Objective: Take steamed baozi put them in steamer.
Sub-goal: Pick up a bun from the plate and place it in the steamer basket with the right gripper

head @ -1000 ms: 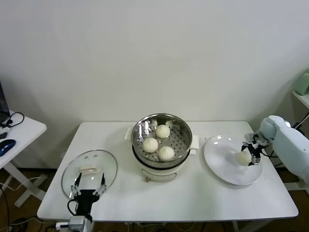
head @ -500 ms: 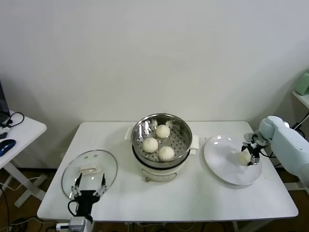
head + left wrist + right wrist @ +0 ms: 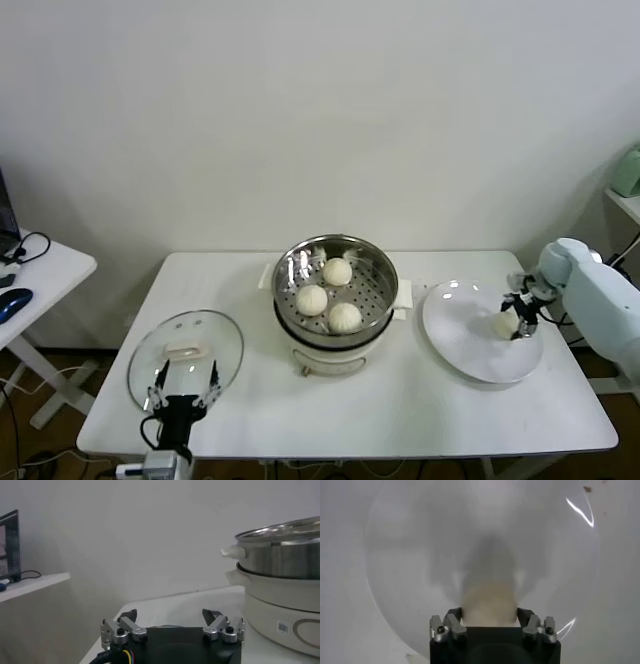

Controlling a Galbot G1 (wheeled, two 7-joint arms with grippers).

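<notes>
Before me stands a rectangular white desk (image 3: pixel 420 420) pushed against a plain off-white wall (image 3: pixel 320 110), evenly lit. Beyond its left edge I see a smaller white side table (image 3: pixel 45 275) carrying a dark computer mouse (image 3: pixel 13 302) and a black cable (image 3: pixel 28 243). Past the right edge, a pale green object (image 3: pixel 628 172) sits on a white shelf (image 3: pixel 625 203).

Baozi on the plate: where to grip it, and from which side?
Grip the last baozi across its widest middle, from above. It is a smooth round bun sitting alone on the flat white plate, so nothing blocks a top approach. The right gripper already straddles it that way; the right wrist view shows a finger on each side.
</notes>
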